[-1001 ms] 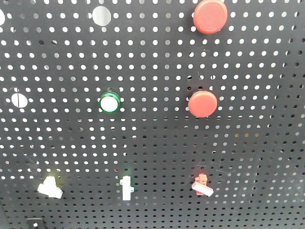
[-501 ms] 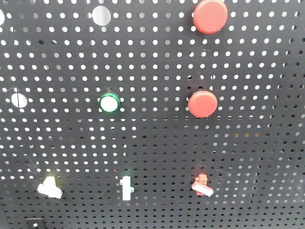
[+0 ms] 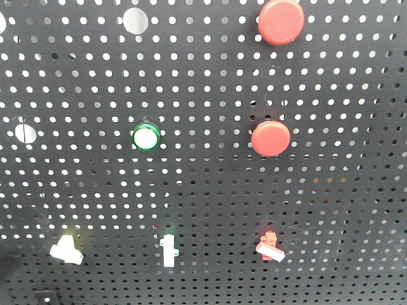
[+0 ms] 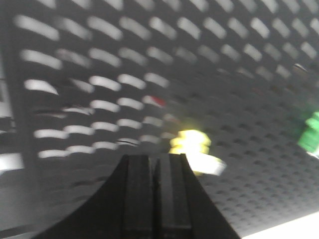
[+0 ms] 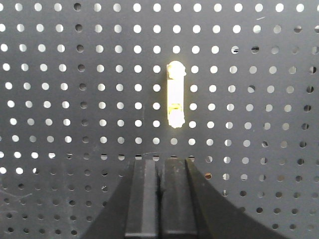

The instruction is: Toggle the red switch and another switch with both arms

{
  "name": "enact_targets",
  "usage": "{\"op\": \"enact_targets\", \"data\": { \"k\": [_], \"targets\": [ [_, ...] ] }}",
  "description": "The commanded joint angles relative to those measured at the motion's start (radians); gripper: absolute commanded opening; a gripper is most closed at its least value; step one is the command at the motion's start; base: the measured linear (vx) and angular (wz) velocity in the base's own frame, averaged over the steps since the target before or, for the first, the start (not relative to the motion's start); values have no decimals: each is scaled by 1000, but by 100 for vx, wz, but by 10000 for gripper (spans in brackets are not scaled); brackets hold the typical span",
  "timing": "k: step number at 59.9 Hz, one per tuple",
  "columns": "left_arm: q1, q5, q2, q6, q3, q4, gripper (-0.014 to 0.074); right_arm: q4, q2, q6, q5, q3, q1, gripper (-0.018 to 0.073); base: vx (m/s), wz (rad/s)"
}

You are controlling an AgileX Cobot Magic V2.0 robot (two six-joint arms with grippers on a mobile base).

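Observation:
On the black pegboard (image 3: 203,190), the red switch (image 3: 270,248) sits at the lower right with its white lever tip pointing down-right. The pale-yellow switch (image 3: 67,250) is at the lower left. In the blurred left wrist view the pale-yellow switch (image 4: 192,144) lies just above and right of my left gripper (image 4: 154,157), which is shut and holds nothing. My right gripper (image 5: 160,160) is also shut and empty. It faces the board below a vertical white-levered toggle (image 5: 175,94). The red switch is out of the right wrist view. Neither gripper shows in the front view.
Two big round red push-buttons (image 3: 280,21) (image 3: 270,138) and a green-rimmed lamp (image 3: 146,136) are higher on the board. A white-levered green-based toggle (image 3: 168,250) stands between the two switches, and its green base (image 4: 311,132) shows at the right edge of the left wrist view.
The switches and buttons keep their places in the front view. The lower left corner of the board has grown slightly darker.

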Motion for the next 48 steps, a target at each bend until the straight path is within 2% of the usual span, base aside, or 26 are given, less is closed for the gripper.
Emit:
{"op": "enact_targets", "data": {
  "k": [1,10,16,21,42,48],
  "targets": [
    [-55,-165,25,2,-40,-14,2,-5,10,-7,-88,-33,-3,-6,0,0],
    [-134,-215,80,3,-67,-5,2,-5,10,-7,-88,-33,-3,-6,0,0],
    [-164,-272,121,6,-87,-4,2,-5,10,-7,-86,-33,-3,-6,0,0],
    [-163,-307,146,6,-90,-4,2,-5,10,-7,-86,-33,-3,-6,0,0],
    [-163,-287,165,-3,-89,-18,2,-6,10,-7,-75,-33,-3,-6,0,0],
    [-163,-257,165,-4,-89,-62,2,-6,10,-7,-68,-33,-3,-6,0,0]
  ]
}}
